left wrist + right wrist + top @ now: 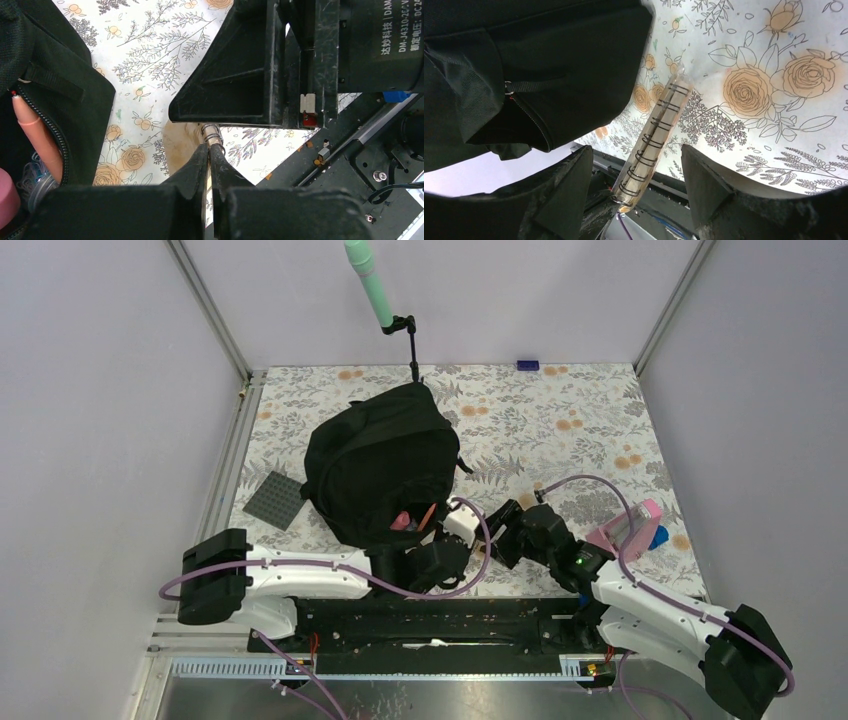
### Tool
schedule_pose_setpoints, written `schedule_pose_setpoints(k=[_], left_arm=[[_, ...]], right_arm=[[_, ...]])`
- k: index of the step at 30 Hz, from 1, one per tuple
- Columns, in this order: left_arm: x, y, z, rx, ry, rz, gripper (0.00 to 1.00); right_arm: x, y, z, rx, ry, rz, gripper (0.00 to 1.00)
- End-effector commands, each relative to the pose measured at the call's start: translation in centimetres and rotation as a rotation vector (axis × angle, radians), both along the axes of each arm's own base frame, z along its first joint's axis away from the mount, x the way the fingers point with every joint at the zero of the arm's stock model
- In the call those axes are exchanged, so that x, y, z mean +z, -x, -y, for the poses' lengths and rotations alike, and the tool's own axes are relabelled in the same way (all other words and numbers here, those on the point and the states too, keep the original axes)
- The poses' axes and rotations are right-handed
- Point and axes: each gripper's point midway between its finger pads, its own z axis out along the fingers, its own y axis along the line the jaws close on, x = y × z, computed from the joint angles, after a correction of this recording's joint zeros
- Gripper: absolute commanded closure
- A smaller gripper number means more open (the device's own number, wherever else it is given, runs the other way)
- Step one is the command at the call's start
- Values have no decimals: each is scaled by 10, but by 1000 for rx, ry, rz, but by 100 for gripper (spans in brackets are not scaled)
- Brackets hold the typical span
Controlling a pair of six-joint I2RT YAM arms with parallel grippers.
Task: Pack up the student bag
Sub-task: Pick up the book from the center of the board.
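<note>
A: Where do we find the student bag (380,465) from above?

B: We see it left of centre in the top view, lying on the flowered table cover (570,420). Its mouth faces the lower edge, with pink things showing inside. A grey studded plate (275,500) lies just beside it on the left, and a pink item (630,530) sits well apart on the right. The left arm (300,575) and right arm (640,605) meet just below and right of the bag.

A: And in the left wrist view?

B: There we see the left gripper (210,150) low in the centre, pinched together on the wire spiral of a spiral-bound notebook (212,134). The bag fills the left edge, its zip open and a peach-coloured pen (35,132) poking out.

A: What do we get from the right wrist view?

B: The right gripper (635,150) has its fingers (569,190) wide apart at the bottom. We see the notebook edge-on between them, touching neither. The bag takes up the upper left.
</note>
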Motion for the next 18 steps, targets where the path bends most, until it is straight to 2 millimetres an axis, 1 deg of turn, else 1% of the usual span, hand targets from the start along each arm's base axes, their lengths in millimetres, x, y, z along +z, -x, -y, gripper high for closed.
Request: schedule_pose_setpoints(k=[1, 5, 9, 10, 11, 12, 14, 16, 17, 18], left_arm=[[26, -1, 11, -17, 122, 26, 100], [26, -1, 11, -40, 118, 50, 100], [27, 6, 16, -121, 116, 70, 100], [27, 9, 18, -145, 112, 73, 100], [27, 11, 20, -165, 110, 76, 100], [27, 11, 20, -174, 104, 79, 100], [26, 12, 20, -192, 91, 87, 100], [29, 14, 20, -210, 94, 90, 98], [32, 16, 20, -217, 101, 89, 91], [40, 16, 15, -209, 115, 94, 37]], right_arm=[[4, 5, -10, 16, -37, -28, 29], [-3, 5, -13, 16, -39, -45, 35], [-1, 1, -19, 15, -64, -42, 44], [-1, 0, -20, 17, -63, -39, 50], [-1, -1, -20, 17, -61, -37, 54], [0, -2, -20, 16, -58, -35, 58], [0, -2, -20, 14, -55, -30, 70], [0, -2, -18, 12, -50, -21, 77], [0, -3, -17, 8, -48, -16, 80], [1, -3, -13, -8, -52, -4, 89]])
